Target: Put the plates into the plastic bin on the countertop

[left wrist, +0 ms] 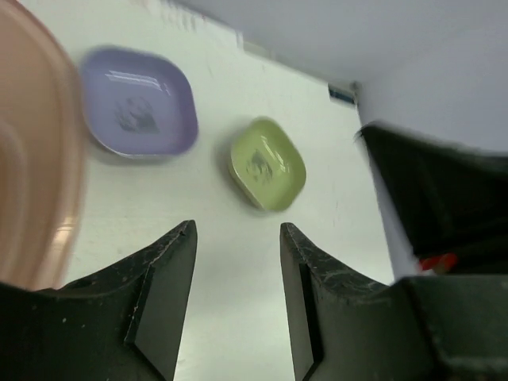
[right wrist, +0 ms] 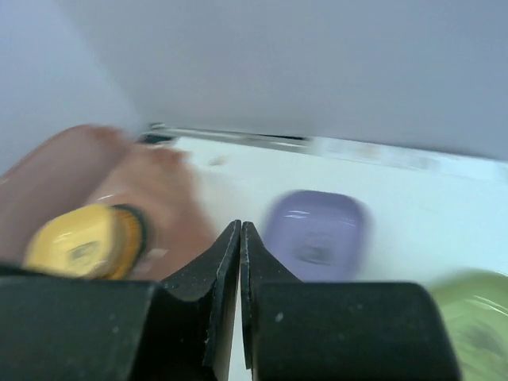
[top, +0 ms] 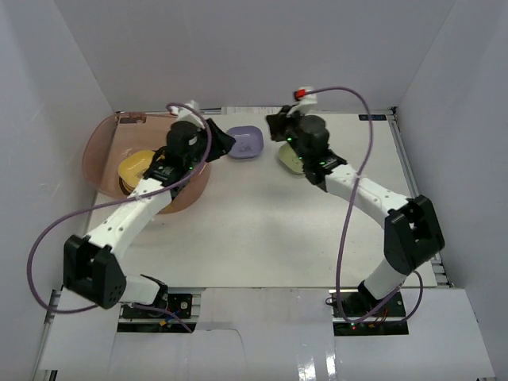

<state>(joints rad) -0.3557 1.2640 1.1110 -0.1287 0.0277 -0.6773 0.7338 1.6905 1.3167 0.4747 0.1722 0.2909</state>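
Observation:
The pinkish plastic bin (top: 101,151) stands at the far left of the white countertop (top: 262,230) and holds a yellow plate (top: 133,165) on top of other plates. It also shows in the right wrist view (right wrist: 59,182) with the yellow plate (right wrist: 79,242). A purple plate (top: 246,143) lies at the back centre, seen too in both wrist views (left wrist: 139,101) (right wrist: 317,234). A green plate (top: 289,161) (left wrist: 267,163) (right wrist: 476,325) lies right of it, partly under the right arm. My left gripper (top: 225,143) (left wrist: 236,238) is open and empty beside the bin's right rim. My right gripper (top: 274,125) (right wrist: 240,230) is shut and empty above the green plate.
White walls close in the back and both sides. The right arm (left wrist: 432,198) shows as a dark shape in the left wrist view. Cables (top: 361,119) loop above both arms.

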